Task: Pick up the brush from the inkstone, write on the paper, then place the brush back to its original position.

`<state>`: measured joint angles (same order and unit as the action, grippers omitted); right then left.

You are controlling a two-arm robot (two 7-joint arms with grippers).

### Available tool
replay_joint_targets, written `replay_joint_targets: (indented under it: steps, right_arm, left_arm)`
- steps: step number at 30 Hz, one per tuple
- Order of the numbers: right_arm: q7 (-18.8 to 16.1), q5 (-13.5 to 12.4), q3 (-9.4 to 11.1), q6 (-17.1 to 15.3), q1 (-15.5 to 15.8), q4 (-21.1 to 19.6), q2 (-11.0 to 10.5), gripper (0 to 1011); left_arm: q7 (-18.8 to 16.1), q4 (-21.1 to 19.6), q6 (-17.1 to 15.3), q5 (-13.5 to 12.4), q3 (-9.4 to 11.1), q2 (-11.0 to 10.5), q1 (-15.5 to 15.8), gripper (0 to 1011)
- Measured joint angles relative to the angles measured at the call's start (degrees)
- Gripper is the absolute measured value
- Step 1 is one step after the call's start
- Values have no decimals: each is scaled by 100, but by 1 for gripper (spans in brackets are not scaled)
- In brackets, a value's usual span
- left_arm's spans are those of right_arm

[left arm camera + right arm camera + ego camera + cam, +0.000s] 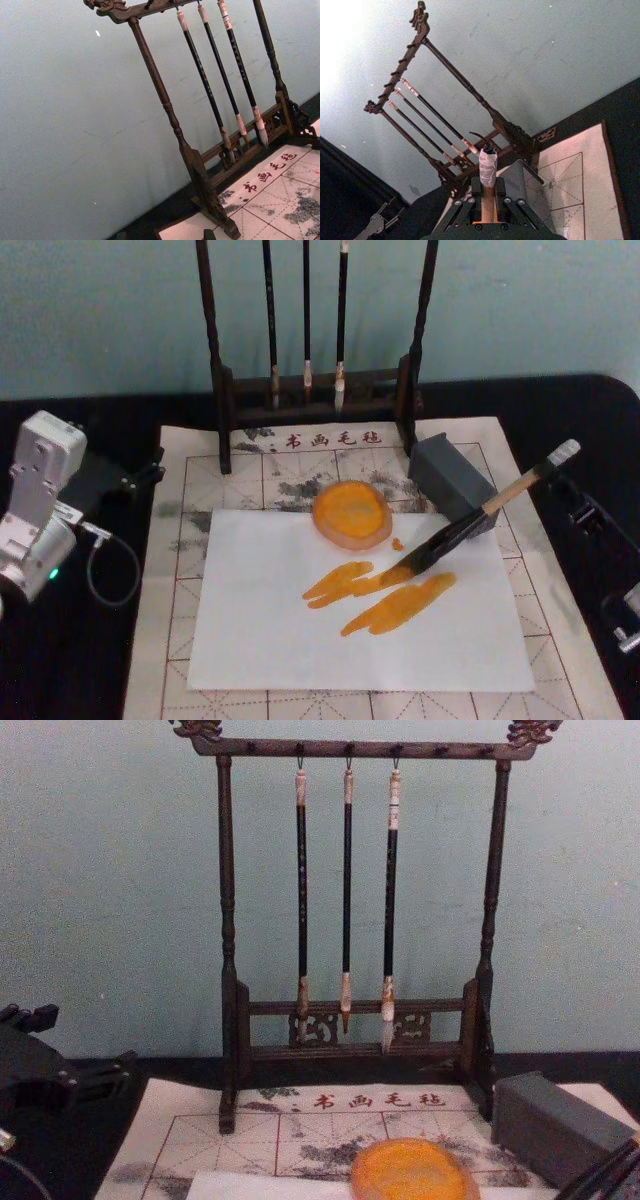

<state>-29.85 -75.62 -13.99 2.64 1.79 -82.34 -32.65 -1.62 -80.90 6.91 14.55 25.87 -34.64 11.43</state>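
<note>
Biggest thing first: the black bench (80, 660), with a cream grid mat (555, 660) spread on it. The white paper (280, 640) lies flat on the mat, so I'll place everything else off the paper.

Behind the paper's far edge stands the dark wooden rack (228, 920), upright against the wall. My left arm is parked off the paper's left side, over the bench, with the left pincer (140, 477) near the paper's far left corner.

A grey block (445, 475) sits on the mat right at the paper's far right corner. The brush (520, 487) is tilted, its dark bristles down on the right part of the paper. The handle slants up and away to the right, crossing in front of that grey block.

My right pincer (487, 192) is pinching the pale handle a bit below its taped end, off the paper's right side.

An orange dish (350, 512) straddles the paper's far edge. Three thin brushes (347, 890) hang side by side in the rack. A few orange strokes (395, 605) run across the paper, and the bristles are touching the end of one.
</note>
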Motion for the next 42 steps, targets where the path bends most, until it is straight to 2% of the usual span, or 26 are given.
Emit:
replay_joint_targets:
  steps: [27,32,36,42]
  right_arm:
    - [100,75,324,117,256,-192,9,177]
    - [-1,-115,423,82,319,-265,22,177]
    - [-120,-382,524,19,367,-330,40,177]
    - [-176,-590,544,-17,374,-351,54,177]
  left_arm:
    - [0,0,0,0,0,0,0,1001]
    - [0,0,0,0,0,0,0,1001]
    - [0,0,0,0,0,0,0,1001]
    - [0,0,0,0,0,0,0,1001]
